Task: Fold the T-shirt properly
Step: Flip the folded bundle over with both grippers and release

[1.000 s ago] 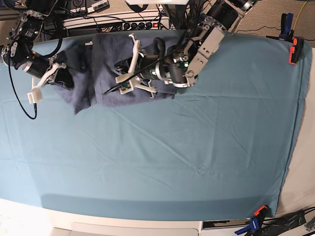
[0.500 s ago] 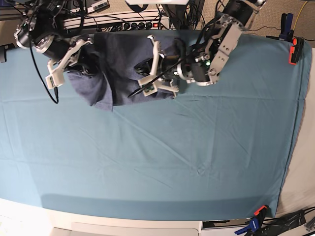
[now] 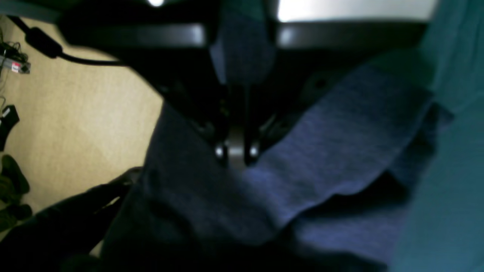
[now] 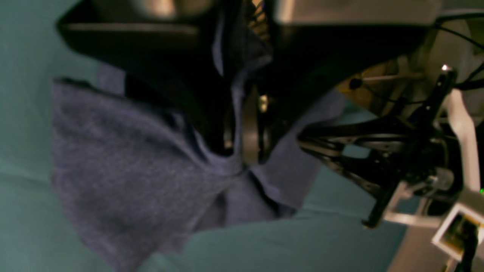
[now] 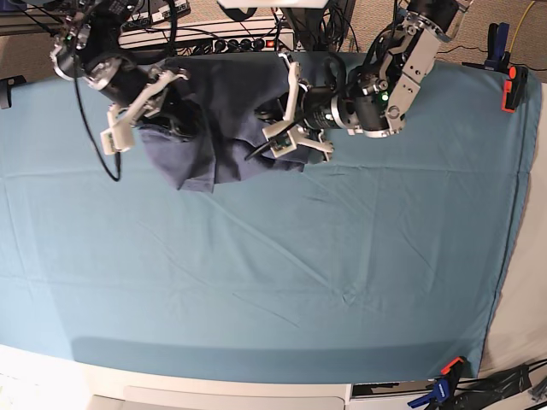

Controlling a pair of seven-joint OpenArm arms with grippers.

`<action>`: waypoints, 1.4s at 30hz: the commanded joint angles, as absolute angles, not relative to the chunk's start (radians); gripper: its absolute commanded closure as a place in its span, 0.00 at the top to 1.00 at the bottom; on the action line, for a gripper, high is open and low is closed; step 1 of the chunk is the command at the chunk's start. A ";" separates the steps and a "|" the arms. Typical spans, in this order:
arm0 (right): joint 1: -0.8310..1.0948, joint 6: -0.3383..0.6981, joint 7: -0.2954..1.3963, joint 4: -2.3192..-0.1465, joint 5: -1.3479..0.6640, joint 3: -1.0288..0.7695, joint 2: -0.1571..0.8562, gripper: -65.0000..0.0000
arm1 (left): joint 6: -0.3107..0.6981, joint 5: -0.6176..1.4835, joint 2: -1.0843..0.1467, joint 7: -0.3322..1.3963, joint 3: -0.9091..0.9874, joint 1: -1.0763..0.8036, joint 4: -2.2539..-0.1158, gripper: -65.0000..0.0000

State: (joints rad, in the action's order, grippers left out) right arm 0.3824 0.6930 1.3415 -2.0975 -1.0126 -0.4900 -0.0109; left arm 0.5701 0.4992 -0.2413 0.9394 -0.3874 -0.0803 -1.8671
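Note:
The blue-grey T-shirt (image 5: 218, 128) lies bunched at the far edge of the table, left of centre, with no lettering showing. My right gripper (image 5: 181, 122) is on the shirt's left part. In the right wrist view it (image 4: 242, 158) is shut on a fold of the T-shirt (image 4: 124, 158), and the cloth hangs from it in a drape. My left gripper (image 5: 267, 114) is at the shirt's right part. In the left wrist view it (image 3: 235, 156) is shut on the T-shirt (image 3: 325, 151), and fabric runs up between its fingers.
The teal table cloth (image 5: 299, 256) covers the table, held by an orange clamp (image 5: 513, 85) at the far right and another clamp (image 5: 449, 369) at the near right corner. A power strip (image 5: 214, 40) and cables lie behind the far edge. The left arm's camera mount (image 4: 427, 177) hangs close to my right gripper.
Both arms have moved to the right along the far edge, carrying the bunched T-shirt with them. Both grippers have stayed shut on the cloth.

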 commanded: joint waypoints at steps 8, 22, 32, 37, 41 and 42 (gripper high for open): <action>0.360 0.684 1.195 -2.118 -0.838 -0.277 -0.025 0.00 | 0.574 0.518 -0.248 0.928 -0.311 -0.072 -1.890 0.00; 0.360 0.603 1.065 -2.118 -0.574 -0.038 -0.025 0.00 | 0.574 0.521 -0.339 0.936 -0.210 -0.073 -1.929 0.00; 0.360 0.602 1.050 -2.118 -0.435 0.065 -0.025 0.19 | 0.574 0.540 -0.350 0.936 -0.198 -0.072 -1.929 0.00; 0.360 0.602 1.035 -2.118 -0.437 0.090 -0.025 0.29 | 0.574 0.540 -0.350 0.936 -0.198 -0.072 -1.929 0.00; 0.360 0.606 1.030 -2.118 -0.463 0.136 -0.025 0.29 | 0.574 0.539 -0.350 0.936 -0.198 -0.071 -1.929 0.00; 0.360 0.606 1.024 -2.118 -0.463 0.152 -0.025 0.29 | 0.574 0.538 -0.350 0.936 -0.197 -0.071 -1.929 0.00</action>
State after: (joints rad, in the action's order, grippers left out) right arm 0.3637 0.5991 1.0531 -2.0995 -0.4397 0.1501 -0.0223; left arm 0.5701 0.5213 -0.3466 0.9535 -0.2016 -0.0834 -1.9106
